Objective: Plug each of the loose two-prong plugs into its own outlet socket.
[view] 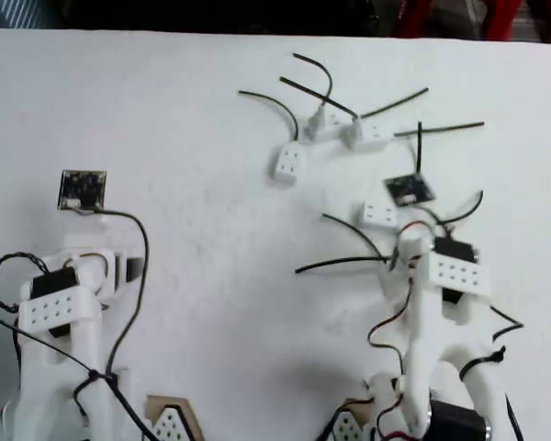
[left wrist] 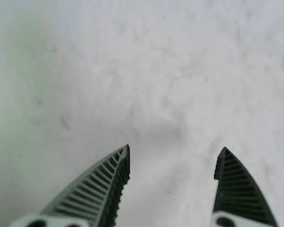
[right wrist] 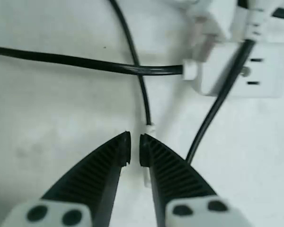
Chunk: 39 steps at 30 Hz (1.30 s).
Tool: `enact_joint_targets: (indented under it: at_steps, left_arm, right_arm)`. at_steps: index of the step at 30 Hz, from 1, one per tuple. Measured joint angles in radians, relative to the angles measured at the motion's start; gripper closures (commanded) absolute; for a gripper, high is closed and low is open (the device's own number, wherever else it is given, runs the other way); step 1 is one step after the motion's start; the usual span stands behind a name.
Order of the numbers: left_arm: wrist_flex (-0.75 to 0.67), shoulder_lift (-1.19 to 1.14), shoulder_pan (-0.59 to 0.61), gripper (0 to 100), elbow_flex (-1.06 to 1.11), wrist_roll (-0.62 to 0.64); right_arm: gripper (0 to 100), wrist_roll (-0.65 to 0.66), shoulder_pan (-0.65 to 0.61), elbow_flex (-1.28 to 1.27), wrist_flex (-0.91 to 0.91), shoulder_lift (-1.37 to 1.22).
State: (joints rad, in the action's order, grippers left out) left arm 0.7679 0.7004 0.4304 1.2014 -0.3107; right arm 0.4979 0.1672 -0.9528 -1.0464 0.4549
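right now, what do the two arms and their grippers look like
The left arm and right arm are white plastic with black motor blocks and plates dotted with small holes. Black cables loop along both; the right arm also carries red wires. The left gripper and right gripper have dark, ribbed, pointed fingers on pale bases.

The table (view: 193,138) lies bare across its middle and far left part, so a gripper could pass there. Under the left gripper (left wrist: 173,163), with its fingers apart, the surface is bare too. Just ahead of the right gripper (right wrist: 134,150), black cables (right wrist: 85,63) cross each other, and a white outlet block (right wrist: 274,71) lies beyond them.
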Motion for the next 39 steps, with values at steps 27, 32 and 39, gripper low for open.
enact_joint_targets:
  at_steps: [27,32,39]
  left_arm:
    - [0.000,0.000,0.000,71,0.000,0.000]
    - [0.000,0.000,0.000,71,0.000,0.000]
    - [0.000,0.000,0.000,71,0.000,0.000]
  right_arm:
    - [96.6,0.040,0.092,-0.005,0.005,-0.135]
    - [91.6,0.040,0.115,-0.005,0.003,-0.135]
    - [92.5,0.046,0.117,-0.003,-0.055,-0.137]
